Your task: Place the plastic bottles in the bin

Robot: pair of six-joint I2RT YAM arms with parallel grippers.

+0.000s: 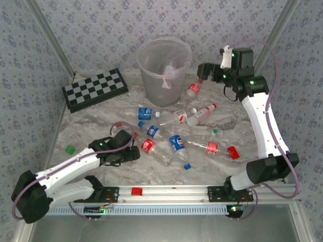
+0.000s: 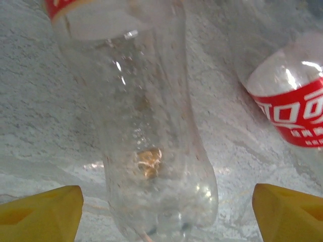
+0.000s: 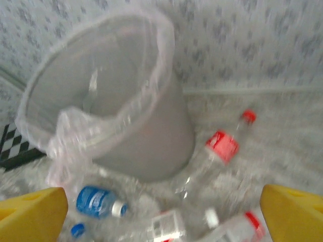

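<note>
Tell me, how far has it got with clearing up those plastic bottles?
Barely started. The tall translucent whitish bin seems to hold something pale, perhaps one bottle. In hand: the left gripper is open astride a clear red-labelled bottle, not gripping. The right gripper hangs open beside the bin, empty. Remaining: roughly nine small clear plastic bottles lying on the table.

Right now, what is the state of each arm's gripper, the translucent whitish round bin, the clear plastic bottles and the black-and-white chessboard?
Translucent whitish round bin: upright, lined, apparently holding one bottle.
Left gripper: open, jaws either side of a red-labelled clear bottle, not clamped.
Right gripper: open, empty, up beside the bin.
Clear plastic bottles on the table: lying on their sides.
Black-and-white chessboard: flat, apparently folded.
</note>
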